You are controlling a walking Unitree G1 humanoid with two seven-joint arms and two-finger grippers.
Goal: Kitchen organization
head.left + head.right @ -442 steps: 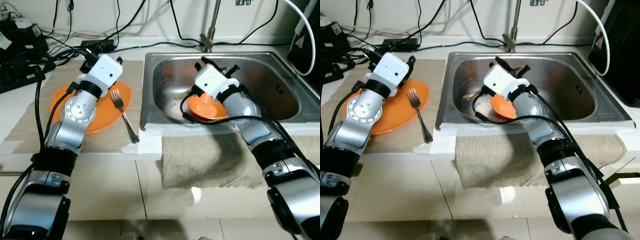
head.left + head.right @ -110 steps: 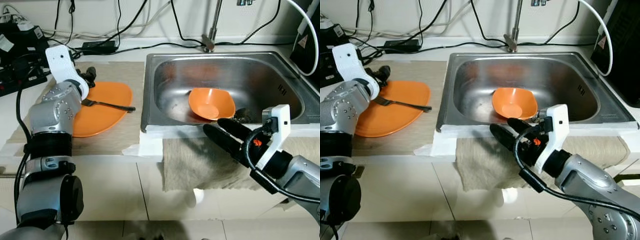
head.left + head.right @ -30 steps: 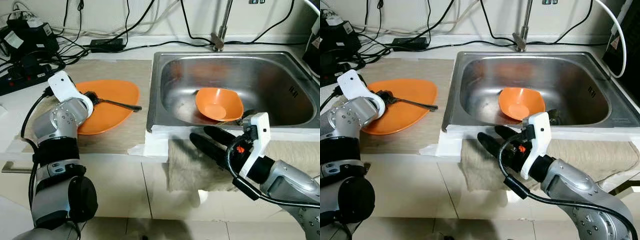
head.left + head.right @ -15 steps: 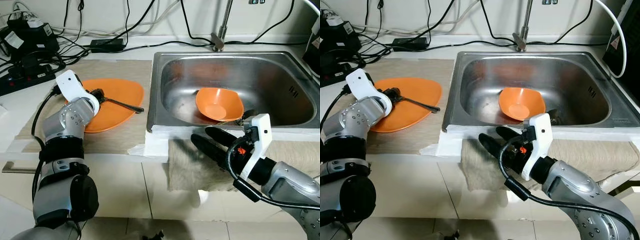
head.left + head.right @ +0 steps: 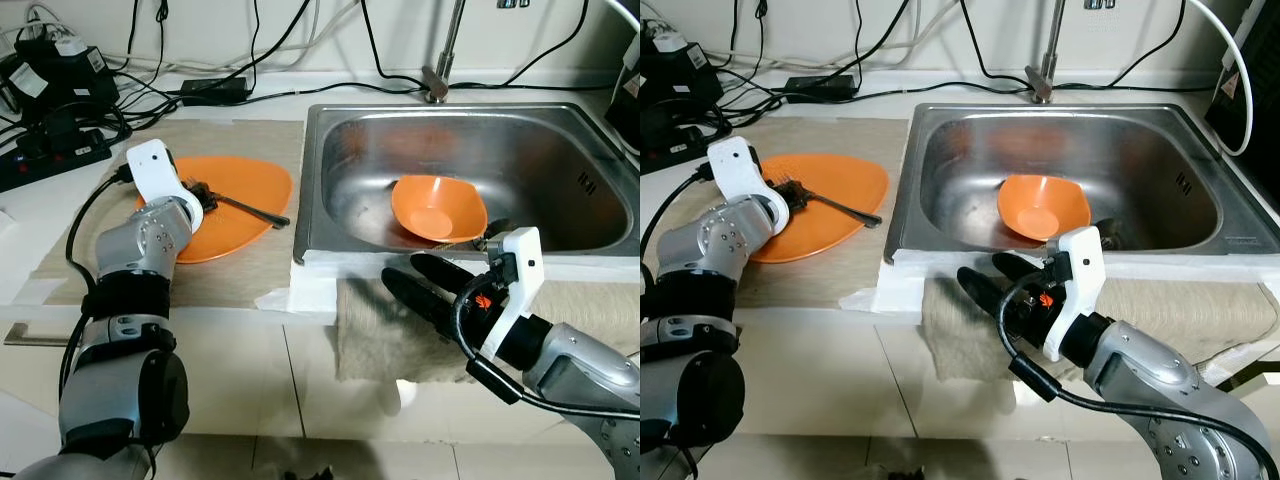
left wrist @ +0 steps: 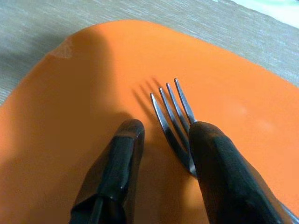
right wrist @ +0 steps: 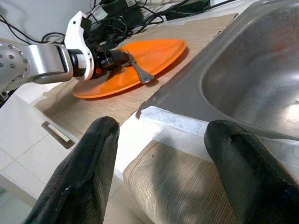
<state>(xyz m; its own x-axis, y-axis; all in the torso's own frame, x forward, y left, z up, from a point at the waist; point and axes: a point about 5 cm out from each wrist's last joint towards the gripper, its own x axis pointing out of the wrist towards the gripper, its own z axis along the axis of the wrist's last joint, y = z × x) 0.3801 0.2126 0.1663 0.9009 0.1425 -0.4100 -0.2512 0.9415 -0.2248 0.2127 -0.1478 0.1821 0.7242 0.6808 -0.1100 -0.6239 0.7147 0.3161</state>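
The left hand (image 6: 161, 140) is straddling, unclenched, the fork (image 6: 175, 116) lying on the orange plate (image 5: 245, 185) at the worktop's 9 o'clock. Closing off-centre risks flicking the fork away. The right hand (image 5: 440, 290) is waiting released.

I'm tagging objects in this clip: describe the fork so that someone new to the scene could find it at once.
Start at the steel sink; to its left a beige mat holds a flat orange plate. The fork lies on that plate, handle reaching over the plate's edge toward the sink, tines between the left gripper's open fingers. It is the only metal utensil; the orange bowl sits in the sink.
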